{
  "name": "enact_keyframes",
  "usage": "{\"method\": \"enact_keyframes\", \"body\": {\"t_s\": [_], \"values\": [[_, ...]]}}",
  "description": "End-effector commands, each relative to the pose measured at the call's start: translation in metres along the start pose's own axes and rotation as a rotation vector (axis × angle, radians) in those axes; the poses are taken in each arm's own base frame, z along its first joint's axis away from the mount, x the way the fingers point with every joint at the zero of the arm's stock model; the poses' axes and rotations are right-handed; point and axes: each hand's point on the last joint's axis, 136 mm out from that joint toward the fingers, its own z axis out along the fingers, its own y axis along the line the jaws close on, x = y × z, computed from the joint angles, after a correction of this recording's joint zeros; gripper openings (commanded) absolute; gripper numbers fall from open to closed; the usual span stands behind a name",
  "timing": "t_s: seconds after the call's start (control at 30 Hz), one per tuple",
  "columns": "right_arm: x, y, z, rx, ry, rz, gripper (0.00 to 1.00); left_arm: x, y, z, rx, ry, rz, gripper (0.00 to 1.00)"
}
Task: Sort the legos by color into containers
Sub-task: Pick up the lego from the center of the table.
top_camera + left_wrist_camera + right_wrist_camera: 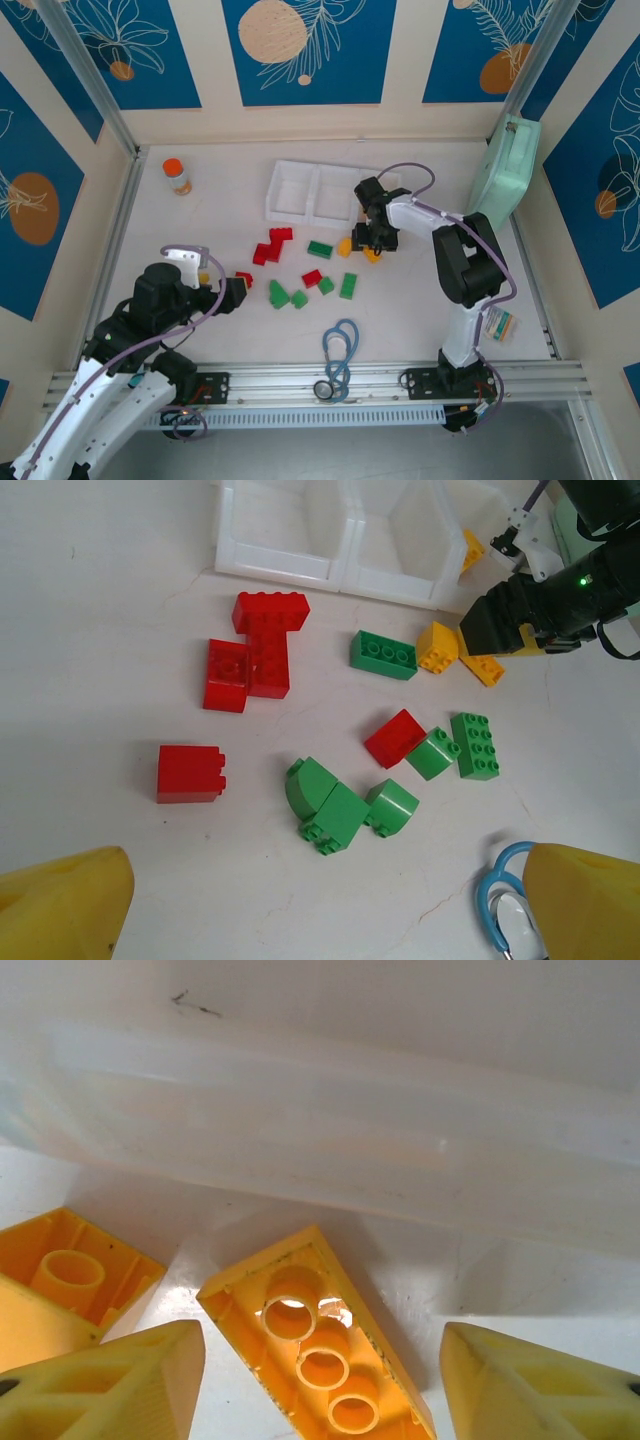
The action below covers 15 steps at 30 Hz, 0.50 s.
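The right claw (320, 1385) hangs low over the desk (410, 320) with its fingers spread wide. They stand either side of a long yellow brick (330, 1360) that lies upside down, hollows showing, and neither finger touches it as far as I can see. A second yellow brick (60, 1280), lying on its side, sits just outside the finger on the claw's left. Straight ahead of the claw, close beyond the long brick, runs the white wall of the tray (350, 1150).

The left claw (320, 910) is spread wide too, with nothing between its fingers. Ahead of it, loose pieces are scattered on the desk. A single red block (190, 773) is nearest on its left, a clump of green blocks (340, 805) sits straight in front, and a red cluster (262, 645) lies farther on towards the tray. A blue stethoscope (500, 895) lies well off to its right.
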Motion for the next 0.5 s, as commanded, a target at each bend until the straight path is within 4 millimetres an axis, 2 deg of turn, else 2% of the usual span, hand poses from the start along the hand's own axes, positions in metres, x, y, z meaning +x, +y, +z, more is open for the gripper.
{"method": "enact_keyframes", "body": {"t_s": [0.0, 0.23, 0.47], "values": [[0.019, -0.010, 0.011, 0.077, 0.070, -0.027, 0.63, 0.003, 0.001, -0.002, -0.008, 0.008, -0.002, 0.99], [0.031, -0.019, 0.014, 0.119, 0.093, -0.028, 0.60, 0.002, 0.001, -0.002, -0.007, 0.005, -0.003, 0.99], [0.028, -0.019, 0.022, 0.133, 0.104, -0.026, 0.60, 0.002, 0.001, -0.002, -0.007, 0.005, -0.002, 0.99]]}}
